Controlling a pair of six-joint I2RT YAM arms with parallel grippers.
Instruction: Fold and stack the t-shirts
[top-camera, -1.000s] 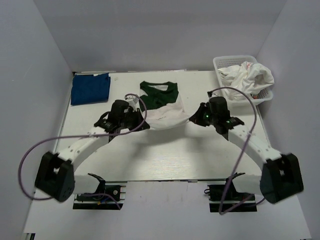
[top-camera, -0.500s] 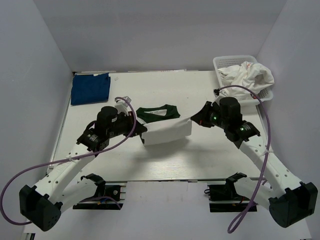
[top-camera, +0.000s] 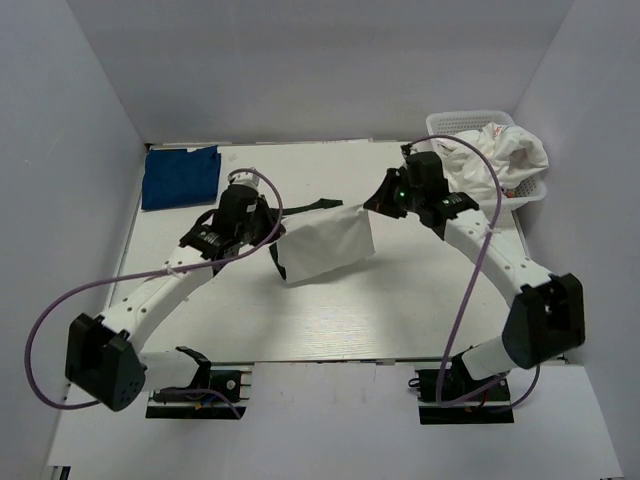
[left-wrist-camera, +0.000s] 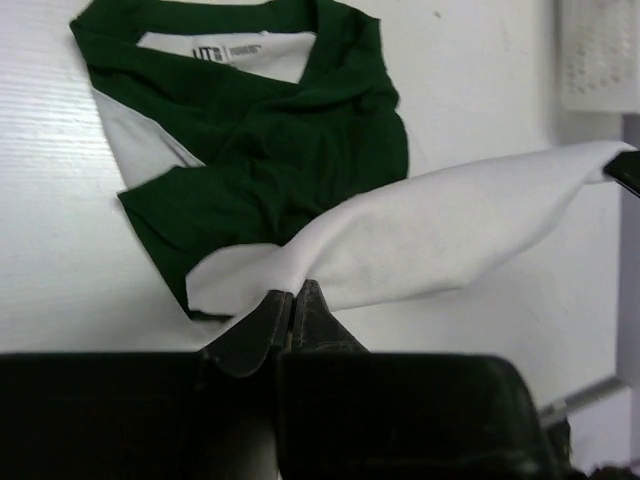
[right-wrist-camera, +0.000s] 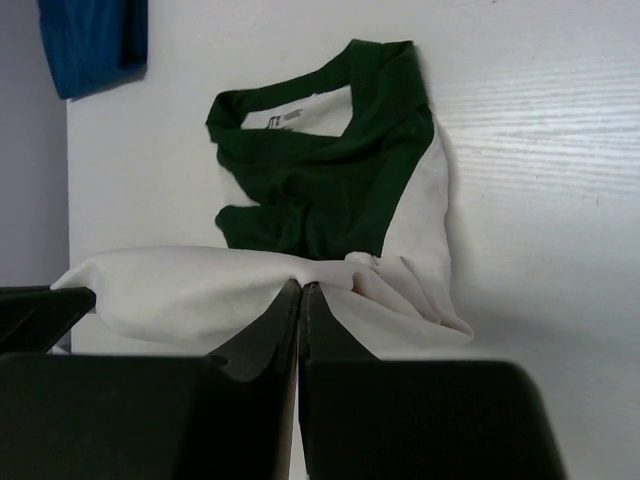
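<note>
Two arms reach over the white surface (top-camera: 330, 310), and each pinches one lower corner of a single shirt. The white t-shirt with dark green sleeves and collar (top-camera: 325, 248) sits mid-surface, between the arms. Its white hem is raised and stretched taut from one corner to the other, while the green collar end lies flat on the surface on the far side.

The left pincer (left-wrist-camera: 292, 300) has its two fingers pressed together on the left corner of the white cloth. The right pincer (right-wrist-camera: 302, 292) is likewise clamped on the right corner, with a few puckers of fabric just beside its tips.

One dark blue t-shirt (top-camera: 180, 177) lies folded flat at the far left, well apart from the held shirt. One white lattice basket (top-camera: 455, 118) stands at the far right corner. A heap of white t-shirts (top-camera: 505, 150) spills over its rim; how many are in the heap cannot be told.
</note>
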